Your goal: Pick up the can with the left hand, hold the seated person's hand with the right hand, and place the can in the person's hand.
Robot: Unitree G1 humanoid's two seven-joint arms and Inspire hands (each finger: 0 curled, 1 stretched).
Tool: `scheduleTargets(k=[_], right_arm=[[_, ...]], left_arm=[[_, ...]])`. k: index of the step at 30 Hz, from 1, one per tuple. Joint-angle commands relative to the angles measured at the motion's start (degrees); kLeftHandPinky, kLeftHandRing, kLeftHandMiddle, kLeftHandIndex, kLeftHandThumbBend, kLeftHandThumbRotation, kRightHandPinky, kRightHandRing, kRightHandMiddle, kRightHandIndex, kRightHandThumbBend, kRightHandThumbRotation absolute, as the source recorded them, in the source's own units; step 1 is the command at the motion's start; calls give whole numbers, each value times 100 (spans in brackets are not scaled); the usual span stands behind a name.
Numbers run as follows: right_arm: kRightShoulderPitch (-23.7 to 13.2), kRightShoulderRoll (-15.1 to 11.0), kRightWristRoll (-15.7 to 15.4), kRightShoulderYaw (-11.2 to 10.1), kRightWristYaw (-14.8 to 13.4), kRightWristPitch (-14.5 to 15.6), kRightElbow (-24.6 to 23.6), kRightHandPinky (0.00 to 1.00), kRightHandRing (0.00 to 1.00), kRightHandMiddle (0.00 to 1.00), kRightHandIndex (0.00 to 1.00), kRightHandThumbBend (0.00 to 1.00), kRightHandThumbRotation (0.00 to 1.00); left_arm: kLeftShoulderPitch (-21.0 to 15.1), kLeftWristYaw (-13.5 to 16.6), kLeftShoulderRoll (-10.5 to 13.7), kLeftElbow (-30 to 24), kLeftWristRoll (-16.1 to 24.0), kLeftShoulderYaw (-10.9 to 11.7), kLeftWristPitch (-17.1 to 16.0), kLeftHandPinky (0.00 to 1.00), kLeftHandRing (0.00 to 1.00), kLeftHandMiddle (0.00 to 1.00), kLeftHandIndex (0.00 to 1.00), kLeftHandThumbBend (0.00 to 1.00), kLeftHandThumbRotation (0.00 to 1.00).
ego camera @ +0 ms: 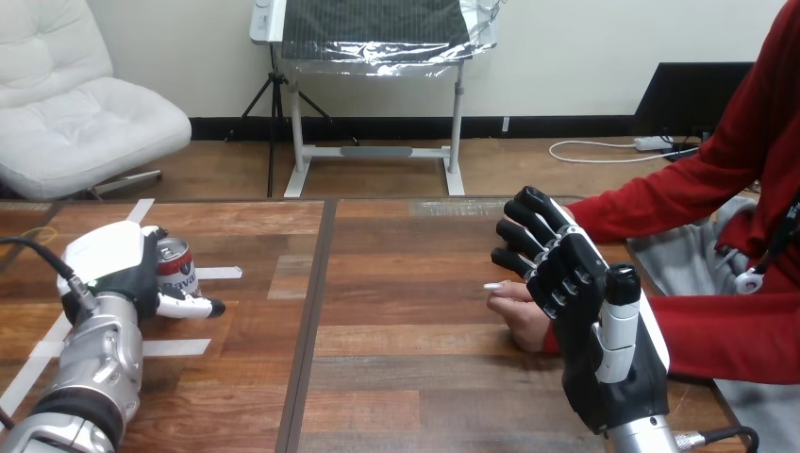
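Note:
A silver and red can (175, 265) stands upright at the table's left side. My left hand (111, 262) is wrapped round it from the left, the thumb (191, 307) crossing in front below the can. Whether the can rests on the wood or hangs just above it I cannot tell. At the right, my right hand (577, 300) is held up with straight fingers, open, its palm side toward me. The person's hand (517, 312) lies on the table just left of it, partly hidden behind it. I cannot tell whether the two touch.
White tape strips (218, 274) lie on the wooden table (406, 377) near the can, another strip (175, 346) closer to me. The person's red-sleeved forearm (731, 335) lies along the right edge; a second red sleeve (660, 203) reaches in farther back.

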Motion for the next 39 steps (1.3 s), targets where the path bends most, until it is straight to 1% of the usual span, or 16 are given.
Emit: scheduleTargets(k=[1,5,13,18,20,22,24,25,26,30,31,33,34,35,36,39], right_arm=[[-239,56,42,-1,-23,-145,-122,83,89,89,89,90,100],[-240,59,57,-5,-19,-146,-119,82,88,89,89,91,100],[-238,60,65,-6,-17,-144,-127,81,88,89,88,91,100],[-240,58,85,-8,-1,-143,-126,81,88,89,89,90,100],[-245,57,87,-10,4,-152,-117,81,88,89,89,90,100],[-246,57,86,-11,4,-155,-114,81,88,89,89,90,100],[-252,58,94,-14,13,-165,-101,81,88,89,89,90,100],[-256,59,102,-16,20,-171,-93,81,88,89,89,90,100],[-258,60,106,-17,24,-174,-89,81,88,89,89,90,100],[-257,59,99,-17,19,-173,-91,81,88,89,88,90,100],[-257,56,93,-16,15,-168,-95,81,88,89,88,90,100],[-256,53,87,-15,11,-164,-98,81,88,89,88,90,100],[-254,53,79,-15,3,-162,-104,81,88,89,88,90,100],[-253,53,74,-14,-2,-162,-108,81,88,89,88,90,100],[-251,52,71,-14,-7,-160,-115,81,88,89,88,90,100],[-249,56,72,-15,-12,-161,-123,81,88,89,88,90,100]], left_arm=[[-526,190,48,-29,149,-143,42,92,92,93,90,96,47],[-557,209,32,-33,202,-231,119,92,92,93,90,96,48],[-602,190,14,-25,262,-277,173,92,93,93,91,96,50],[-622,160,15,-32,211,-252,130,92,93,93,91,96,51],[-616,143,18,-45,108,-167,45,92,92,93,91,96,50],[-613,138,21,-47,67,-138,12,91,92,92,91,95,49],[-613,81,13,-55,-68,-30,-36,91,92,92,91,95,48],[-609,44,5,-65,-179,63,-74,91,92,92,91,95,47],[-606,21,0,-71,-255,124,-102,91,92,92,90,95,45],[-586,-16,-11,-100,-507,301,-210,91,92,91,90,94,41],[-575,-39,-24,-113,-635,401,-247,91,92,91,89,94,40],[-565,-65,-38,-125,-780,502,-286,88,91,91,89,94,37],[-556,-101,-53,-134,-910,602,-315,87,91,91,89,94,36],[-551,-124,-61,-138,-993,659,-333,84,91,90,89,94,32],[-548,-141,-66,-142,-1052,695,-345,82,90,90,89,94,31],[-539,-237,-101,-158,-1327,900,-377,78,90,90,89,93,27]])
